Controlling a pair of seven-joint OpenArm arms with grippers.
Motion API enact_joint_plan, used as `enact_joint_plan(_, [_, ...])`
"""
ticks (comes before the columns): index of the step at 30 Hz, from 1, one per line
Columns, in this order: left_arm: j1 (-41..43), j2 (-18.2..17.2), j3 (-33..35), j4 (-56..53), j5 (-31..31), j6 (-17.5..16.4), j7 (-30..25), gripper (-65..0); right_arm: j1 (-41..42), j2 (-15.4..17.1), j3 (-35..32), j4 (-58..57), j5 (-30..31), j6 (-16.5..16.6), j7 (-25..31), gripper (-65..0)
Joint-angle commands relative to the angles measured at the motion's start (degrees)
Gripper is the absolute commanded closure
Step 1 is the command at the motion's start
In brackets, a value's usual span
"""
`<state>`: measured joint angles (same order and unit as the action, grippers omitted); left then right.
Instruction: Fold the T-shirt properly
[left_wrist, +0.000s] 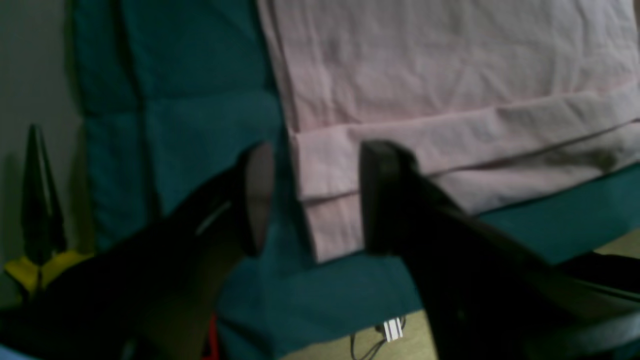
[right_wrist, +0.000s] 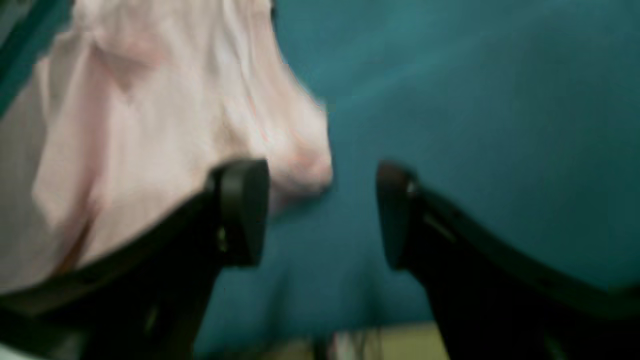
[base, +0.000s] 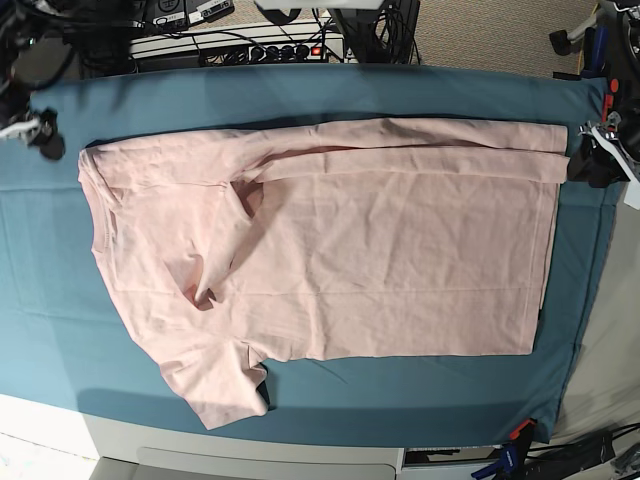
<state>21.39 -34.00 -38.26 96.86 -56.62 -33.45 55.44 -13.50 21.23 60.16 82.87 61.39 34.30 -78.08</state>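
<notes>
The left end effector (left_wrist: 315, 200) has its two dark fingers spread apart, straddling the folded corner of a pale pink T-shirt (left_wrist: 450, 90) without clamping it. In the base view this end effector (base: 592, 160) sits at about 3 o'clock, at the far hem corner. The right end effector (right_wrist: 322, 215) is also spread apart and holds nothing; a bunched edge of the shirt lies just beside its left finger, with bare teal cloth (right_wrist: 475, 100) between the fingers. In the base view it (base: 40, 135) sits at about 10 o'clock, near the shirt's shoulder.

The T-shirt (base: 380, 250) lies plain side up across the middle of the bench, neck toward 9 o'clock and hem toward 3 o'clock. Its far long edge is folded inward as a band, and one sleeve spreads toward 7 o'clock. The teal cloth (base: 320, 95) covers the bench. Behind the bench, at 12 o'clock, are tangled cables and a power strip (base: 250, 48). Carpet (base: 490, 30) shows at 1 o'clock.
</notes>
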Motion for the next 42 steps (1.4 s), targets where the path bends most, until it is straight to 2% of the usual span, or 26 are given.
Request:
enact_joint_plan(1, [-0.15, -1.25, -0.48, 0.74, -1.46, -0.22, -1.01, -29.2, 0.33, 1.51, 0.39, -1.31, 2.73, 0.42, 1.03, -34.8])
enact_joint_plan(4, [-0.13, -1.25, -0.48, 0.74, -1.66, -0.22, -0.98, -29.2, 1.31, 1.49, 0.33, -6.97, 7.67, 1.55, 0.33, -34.8])
enact_joint_plan(10, [-0.13, -1.25, -0.48, 0.74, -1.66, -0.22, -0.98, -29.2, 5.46, 1.49, 0.28, -11.43, 8.66, 2.14, -0.37, -34.8])
enact_joint_plan(17, [-0.15, -1.27, -0.48, 0.74, -1.66, -0.22, -1.01, -29.2, 8.11, 1.40, -2.25, -11.43, 4.94, 2.10, 1.22, -34.8])
enact_joint_plan(25, [-0.15, -1.27, -0.48, 0.74, -1.68, -0.22, -1.01, -29.2, 8.13, -0.94, -3.61, -11.43, -3.72, 1.66, 6.51, -34.8])
enact_joint_plan(28, [-0.17, -1.25, -0.48, 0.74, -1.70, -0.22, -1.01, -29.2, 8.11, -1.53, -3.61, -11.43, -3.23, 1.42, 6.34, -34.8])
enact_joint_plan(32, [-0.33, -1.27, -0.48, 0.74, -1.70, -0.22, -1.03, -29.2, 8.13, -2.03, -4.68, -11.43, 1.14, 1.44, 3.65, -34.8])
enact_joint_plan(38, [-0.44, -1.27, -0.48, 0.74, -1.64, -0.20, -0.85, -29.2, 8.13, -2.64, -7.89, -11.43, 1.79, 1.49, 3.08, -34.7])
enact_joint_plan(40, [-0.44, -1.27, -0.48, 0.74, -1.66, -0.11, -0.09, -29.2, 8.11, -2.62, -8.00, -11.43, 1.79, 1.49, 3.13, -31.6])
enact_joint_plan(42, [-0.42, -1.27, -0.48, 0.74, -1.68, 2.12, 1.53, -29.2, 8.11, -2.62, -7.98, -11.43, 1.70, 1.86, 3.06, -19.9])
